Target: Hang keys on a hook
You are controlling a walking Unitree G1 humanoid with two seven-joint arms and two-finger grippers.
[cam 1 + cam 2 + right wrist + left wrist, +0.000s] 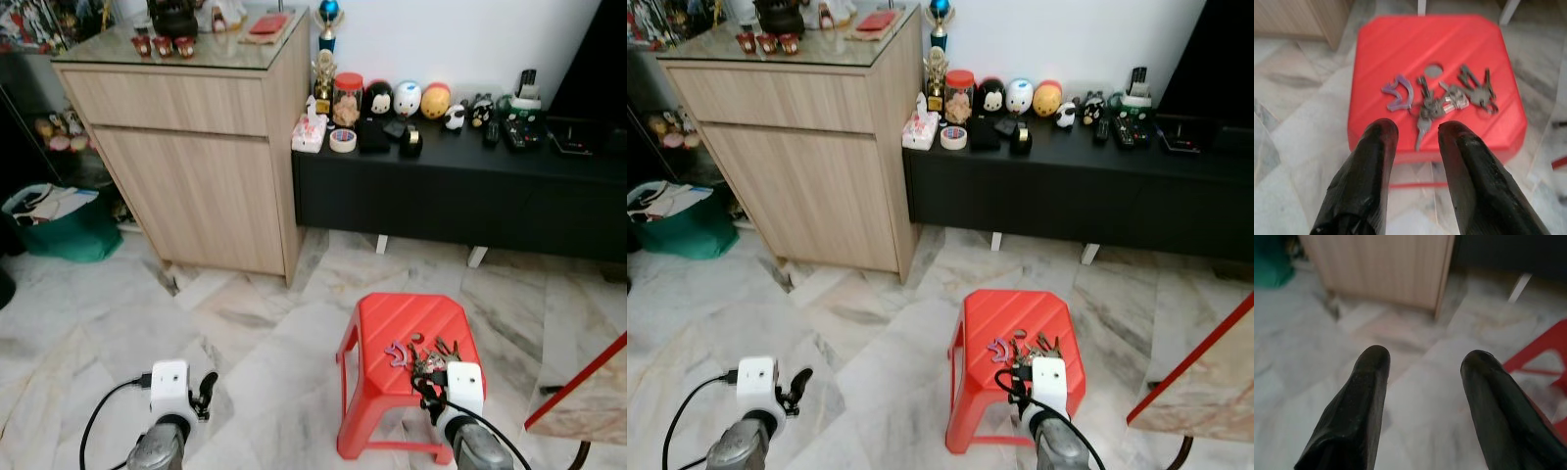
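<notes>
Keys (1442, 105) are lying spread crosswise on the red stool (1400, 44), one key pointing toward the right hand (1418, 129), which is hovering released, holding nothing. Left hand (1422, 364) is hanging released above the marble floor (245, 333).

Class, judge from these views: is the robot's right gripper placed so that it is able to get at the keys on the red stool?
Probably yes. The right gripper hangs open just short of the keys, which lie bare on the red stool, with nothing between them.
</notes>
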